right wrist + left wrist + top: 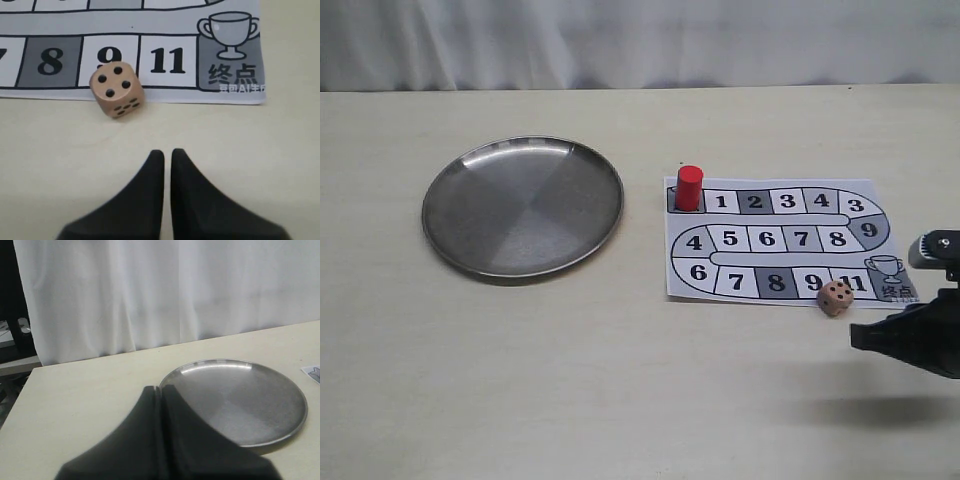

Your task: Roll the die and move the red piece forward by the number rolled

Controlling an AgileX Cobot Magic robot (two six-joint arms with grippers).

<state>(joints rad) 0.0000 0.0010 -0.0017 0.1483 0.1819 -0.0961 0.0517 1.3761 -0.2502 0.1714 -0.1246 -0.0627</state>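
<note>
The pinkish-tan die (835, 297) (117, 90) rests on the table at the front edge of the paper game board (780, 240), by squares 9 and 11, four pips up. The red piece (689, 187) stands upright on the board's start square, left of square 1. My right gripper (856, 335) (163, 151) hovers just short of the die, to its right front, fingers nearly together with a thin slit and nothing held. My left gripper (161, 388) is shut and empty beside the steel plate, out of the exterior view.
A round steel plate (523, 205) (240, 400) lies left of the board. A white curtain hangs behind the table's far edge. The board's trophy square (230, 50) sits at its front right corner.
</note>
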